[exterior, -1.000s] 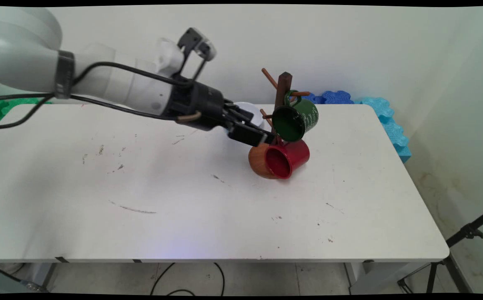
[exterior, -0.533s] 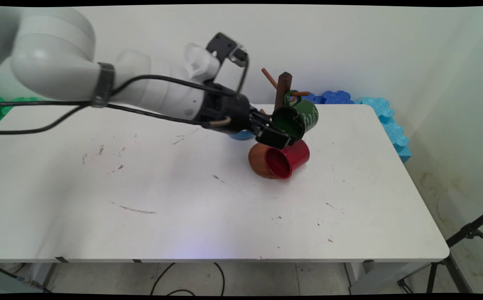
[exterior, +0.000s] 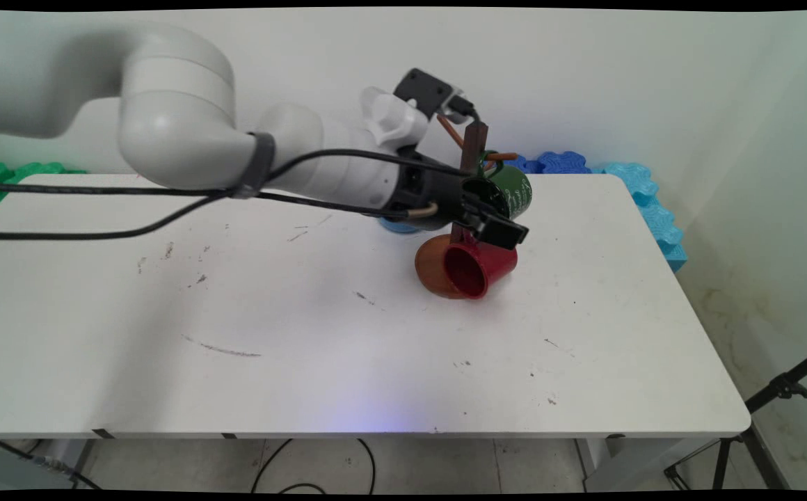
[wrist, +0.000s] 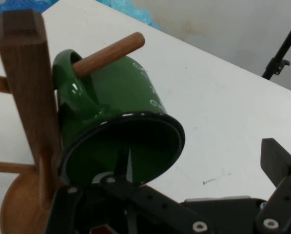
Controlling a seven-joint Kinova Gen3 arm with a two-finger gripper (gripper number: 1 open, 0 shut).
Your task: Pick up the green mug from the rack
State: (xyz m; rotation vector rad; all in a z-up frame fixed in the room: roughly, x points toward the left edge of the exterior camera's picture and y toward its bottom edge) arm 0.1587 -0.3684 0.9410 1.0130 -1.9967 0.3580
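White table (exterior: 306, 334) in front, scuffed with dark marks on the near half. Farther in, right of centre, red mug (exterior: 480, 268) tipped on its side, mouth toward the camera, against the round base of a wooden mug rack (exterior: 474, 142). Just above it, gripper (exterior: 497, 226) reaching in from the left, level with the lower rim of the green mug (exterior: 517, 189).

From the hand view: gripper (wrist: 174, 200) with jaws spread apart, nothing clamped, right finger (wrist: 277, 163) standing clear over bare table, left side lost behind the linkage. Green mug (wrist: 121, 107) hung by its handle on a slanted peg (wrist: 111, 51), mouth tilted down toward the hand, right beside the rack's upright post (wrist: 26, 73). Contact between finger and rim not possible to tell.

Behind the arm, a small blue object (exterior: 395, 225), mostly hidden. Beyond the far edge, blue foam mats (exterior: 563, 161) against the pale wall.

Likely hazards, as a judgement: a sideways nudge swinging the green mug off its peg; linkage catching the post and tipping the light rack; red mug below knocked loose and rolling.
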